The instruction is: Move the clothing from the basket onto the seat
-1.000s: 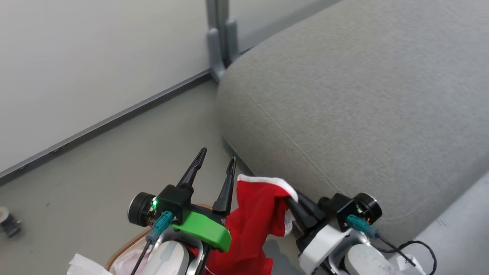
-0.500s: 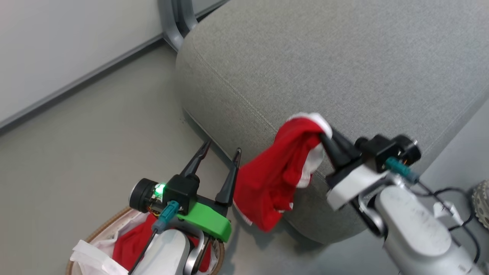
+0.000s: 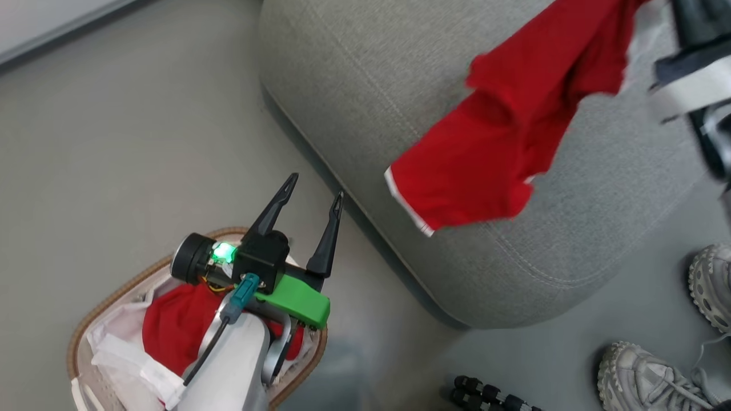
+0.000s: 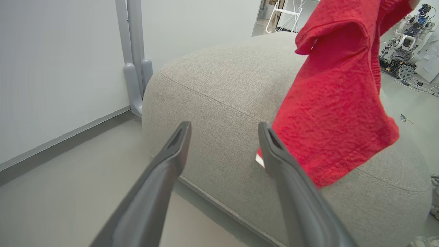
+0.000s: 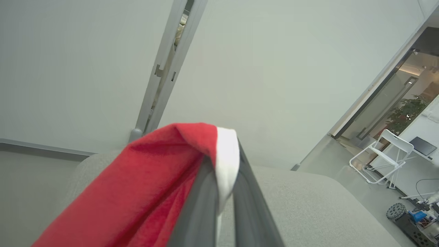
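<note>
My right gripper [image 5: 224,151] is shut on a fold of red clothing [image 5: 144,192] with a white band. The garment [image 3: 502,142] hangs from it above the grey seat [image 3: 354,74], its striped hem low over the cushion's front part. In the left wrist view the same garment [image 4: 336,113] dangles in front of the seat [image 4: 212,89]. My left gripper [image 3: 316,188] stands open and empty over the basket [image 3: 123,288], fingers pointing at the seat's edge. More red clothing [image 3: 171,319] lies in the basket on its white liner, partly hidden by my left arm.
A person's grey shoes [image 3: 711,285] stand on the floor right of the seat, and a black ribbed object [image 3: 485,394] lies nearby. A grey post [image 4: 133,68] rises by the wall behind the seat. A white folding chair [image 5: 384,154] stands far off.
The head camera has tilted down. My right gripper has carried the red garment up and to the right, from beside the seat's front to above the cushion. The left gripper stays open over the basket.
</note>
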Controlling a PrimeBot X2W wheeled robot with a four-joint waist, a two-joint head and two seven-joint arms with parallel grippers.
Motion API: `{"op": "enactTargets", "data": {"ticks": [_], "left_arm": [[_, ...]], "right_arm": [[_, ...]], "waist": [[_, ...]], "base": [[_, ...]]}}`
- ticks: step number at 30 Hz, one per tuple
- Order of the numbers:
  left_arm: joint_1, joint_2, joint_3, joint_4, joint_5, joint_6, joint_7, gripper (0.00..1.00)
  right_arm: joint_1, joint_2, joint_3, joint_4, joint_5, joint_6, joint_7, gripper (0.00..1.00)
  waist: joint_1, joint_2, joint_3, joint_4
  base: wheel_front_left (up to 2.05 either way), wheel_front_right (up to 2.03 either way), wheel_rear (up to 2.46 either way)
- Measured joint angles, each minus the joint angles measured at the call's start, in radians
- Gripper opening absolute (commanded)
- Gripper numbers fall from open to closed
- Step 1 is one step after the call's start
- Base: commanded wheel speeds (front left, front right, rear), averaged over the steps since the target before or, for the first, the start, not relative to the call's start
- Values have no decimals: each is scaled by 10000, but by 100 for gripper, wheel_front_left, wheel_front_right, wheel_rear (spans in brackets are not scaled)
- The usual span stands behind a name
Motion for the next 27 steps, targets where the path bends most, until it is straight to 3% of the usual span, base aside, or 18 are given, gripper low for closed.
{"op": "enactTargets", "data": {"ticks": [6,13,20,27], "left_arm": [[-483,0,-111,-4,295,-86,0,100],[-936,-2,-123,46,472,-119,0,100],[-1363,8,-178,46,617,-130,0,100],[-1482,0,-125,33,614,-82,0,100]], "right_arm": [[-1213,-642,-1421,-2,-36,0,0,0],[-2083,-936,-2290,-35,-353,0,0,0],[-1779,-593,-2629,493,-583,0,-2,0],[-684,240,-2389,1045,-700,0,0,0]], "waist": [[0,0,835,364],[0,0,1685,835],[1,0,2472,1259],[1,0,3002,1722]], "base": [[0,0,0],[0,0,0],[0,0,0],[0,0,0]]}}
